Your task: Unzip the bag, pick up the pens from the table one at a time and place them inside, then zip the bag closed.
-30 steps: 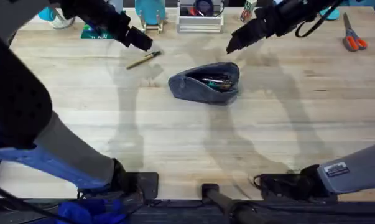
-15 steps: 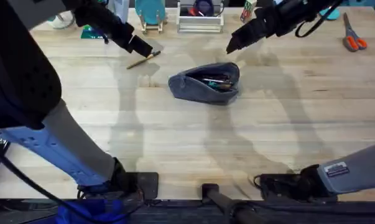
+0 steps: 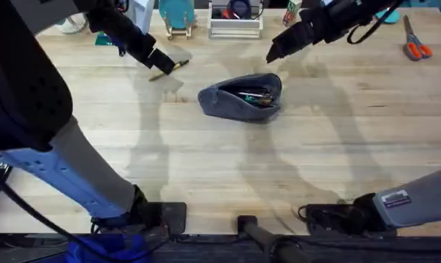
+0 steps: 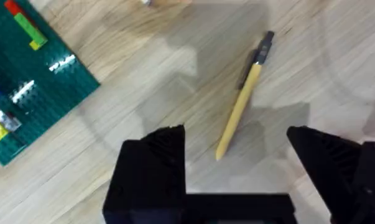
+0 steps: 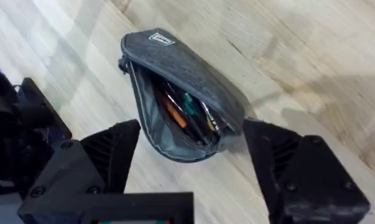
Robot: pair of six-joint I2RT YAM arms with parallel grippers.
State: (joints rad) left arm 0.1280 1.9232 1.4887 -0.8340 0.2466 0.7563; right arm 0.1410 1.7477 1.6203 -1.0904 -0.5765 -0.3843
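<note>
Yellow pen (image 4: 242,102) on counter (image 3: 227,168), far-left of open bag (image 3: 242,95). Left claw (image 3: 159,63) spread, hovering over its near end, pen's long axis crossing finger gap. Left arm nearer. Right claw (image 3: 273,52) spread above bag, empty.

A pale wooden butcher-block surface with visible plank seams fills the scene, lit from above so that soft grey shadows fall across its middle. Along its far edge stand a teal stand (image 3: 177,14), a white wire rack (image 3: 235,20) and a green studded building-block baseplate (image 4: 27,93) carrying a few coloured bricks, with orange-handled scissors (image 3: 415,42) lying near the far right corner. At the near edge sit dark mounts and what may be blue cabling (image 3: 107,247), though it is hard to make out.
</note>
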